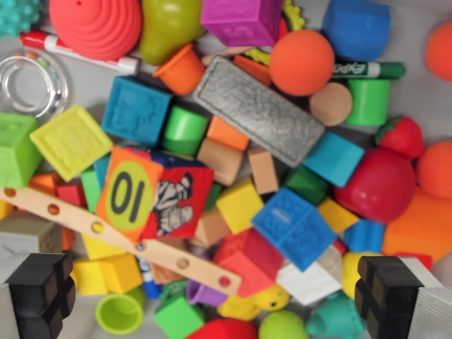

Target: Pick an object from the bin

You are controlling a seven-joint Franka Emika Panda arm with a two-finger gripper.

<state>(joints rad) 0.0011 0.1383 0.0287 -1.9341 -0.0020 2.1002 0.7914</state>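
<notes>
The tool (215, 293) is spread wide w/ nothing in it: one black finger pad (41, 293) sits at the bottom left of the wrist view & the other at the bottom right, both up above the toys. The grey bin floor (417, 95) is packed w/ toys, & they lie all over under the tool. Between the pads are a red soft block (248, 260), a white block (308, 282), a small lime green cup (120, 312) & a long flat wooden strip with red & orange holes (120, 238) that runs slanted from the left edge down to the middle. On top of the strip rests a red & orange picture cube with a "10" on it (152, 194). Just right of that are a small yellow cube (239, 205) & a bumpy blue soft block (294, 227). A flat grey rough block (258, 111) lies tilted in the middle, touching an orange ball (301, 62) near its top right end. A green marker pen (371, 69) pokes out from behind the ball. On the right are a big red round toy (378, 185) & a little red strawberry (401, 134). Top left has a red ridged dome (95, 25), a red & white marker (78, 53) & a clear plastic ring (32, 85). At the left side sit a yellow-green soft cube (70, 141) & a teal blue soft cube (135, 109).
</notes>
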